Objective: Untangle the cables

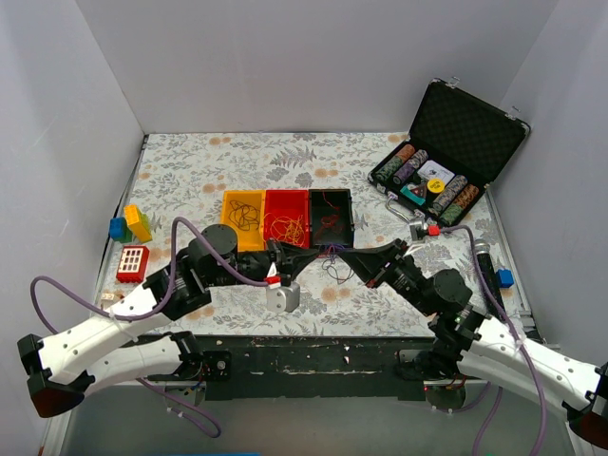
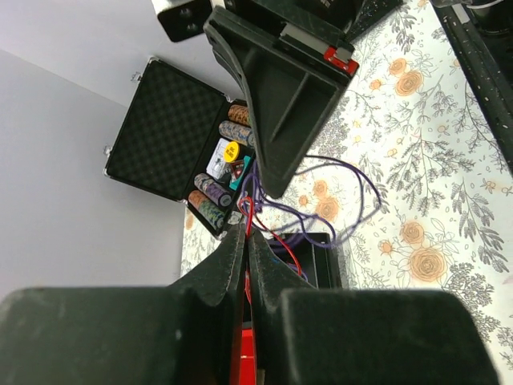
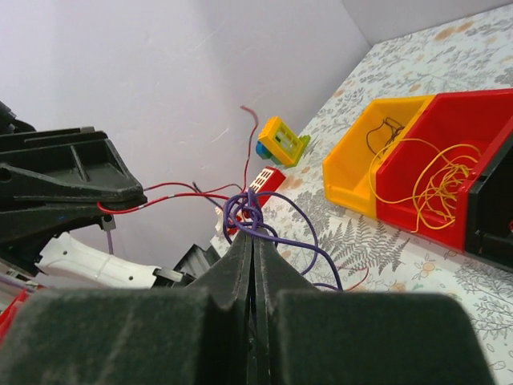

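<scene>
Left fingers (image 2: 227,261) pinch a red wire (image 3: 172,195). Right fingers (image 3: 234,261) clamp the purple wire (image 3: 309,241) just under its knot (image 3: 244,212), both raised above the surface (image 1: 190,176) near the bins (image 1: 285,194). The strands look light, limp and snag-prone, so holds close beside the knot should serve best.

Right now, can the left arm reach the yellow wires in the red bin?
Probably not yet. The left gripper is shut on a red wire knotted with the purple wire in the right gripper. The yellow wires lie nearby in the open-topped red bin; once released, nothing visibly blocks them.
</scene>
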Tool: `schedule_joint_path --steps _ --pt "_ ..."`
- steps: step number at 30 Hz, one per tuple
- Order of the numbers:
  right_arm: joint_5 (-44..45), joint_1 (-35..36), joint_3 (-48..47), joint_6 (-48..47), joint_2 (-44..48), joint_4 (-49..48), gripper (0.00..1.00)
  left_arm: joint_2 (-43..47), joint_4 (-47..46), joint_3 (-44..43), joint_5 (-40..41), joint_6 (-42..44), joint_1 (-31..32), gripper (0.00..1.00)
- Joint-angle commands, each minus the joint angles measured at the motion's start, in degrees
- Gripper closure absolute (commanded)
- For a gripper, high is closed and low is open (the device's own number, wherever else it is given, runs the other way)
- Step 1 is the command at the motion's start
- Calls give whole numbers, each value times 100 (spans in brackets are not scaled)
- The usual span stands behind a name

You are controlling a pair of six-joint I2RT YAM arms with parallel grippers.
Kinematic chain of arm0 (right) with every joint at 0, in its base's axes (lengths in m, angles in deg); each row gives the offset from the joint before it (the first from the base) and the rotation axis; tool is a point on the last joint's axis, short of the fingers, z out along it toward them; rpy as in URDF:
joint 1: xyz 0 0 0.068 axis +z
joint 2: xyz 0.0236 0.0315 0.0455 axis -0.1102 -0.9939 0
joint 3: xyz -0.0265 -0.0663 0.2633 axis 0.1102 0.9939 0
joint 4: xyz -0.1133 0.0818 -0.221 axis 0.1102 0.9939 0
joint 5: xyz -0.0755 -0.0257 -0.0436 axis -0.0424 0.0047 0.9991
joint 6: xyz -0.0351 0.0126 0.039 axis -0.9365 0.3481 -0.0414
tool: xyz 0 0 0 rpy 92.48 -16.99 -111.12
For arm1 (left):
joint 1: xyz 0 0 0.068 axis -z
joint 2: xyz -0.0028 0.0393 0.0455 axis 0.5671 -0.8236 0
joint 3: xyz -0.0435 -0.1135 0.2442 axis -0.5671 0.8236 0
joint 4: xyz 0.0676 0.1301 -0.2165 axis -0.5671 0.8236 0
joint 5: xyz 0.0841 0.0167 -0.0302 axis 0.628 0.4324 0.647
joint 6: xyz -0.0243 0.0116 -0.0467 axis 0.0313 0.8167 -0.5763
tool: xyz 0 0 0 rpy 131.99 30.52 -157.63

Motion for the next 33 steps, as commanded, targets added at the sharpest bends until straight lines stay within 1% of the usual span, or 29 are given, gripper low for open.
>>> schedule_joint_path --steps 1,4,5,6,7,9,12,14,16,19,21,23,27,29,33 --pt "564 24 -212 -539 346 414 99 262 223 173 56 -248 30 100" --pt "600 24 -563 -1048 461 924 99 359 443 357 56 -407 30 100" --pt "548 24 -730 -1207 461 1117 99 403 591 419 39 -407 30 94" --pt "443 24 -897 -1365 443 1371 99 429 793 454 -57 -372 30 74" --pt "355 24 -1020 -1471 391 1574 99 447 934 481 -119 -355 30 58" --pt "57 24 -1223 -1664 329 1847 99 456 1111 455 -198 -407 30 43" --pt "-575 24 -1425 -1797 233 2129 99 263 1120 113 -199 -758 30 31" --pt "-1103 24 -1566 -1893 110 2366 99 18 937 -195 -59 -1134 30 30" --pt "-1551 24 -1785 -2034 -13 2673 99 -167 665 -458 126 -1496 30 32" --pt "-1877 24 -2110 -2175 -172 3165 99 -221 312 -617 153 -1708 29 34" --pt "-1974 24 -2242 -2263 -198 3351 99 -238 399 -749 -31 -1980 21 37" --pt "-2001 24 -2374 -2333 -233 3518 99 -291 644 -907 -311 -2059 21 47" --pt "-2054 24 -2559 -2404 -286 3659 99 -379 1005 -943 -760 -2033 30 74" --pt "-2115 24 -2603 -2412 -330 3650 99 -440 1154 -934 -909 -2033 30 78" --pt "-2168 24 -2639 -2421 -400 3624 99 -607 1454 -1066 -1288 -1989 30 77"
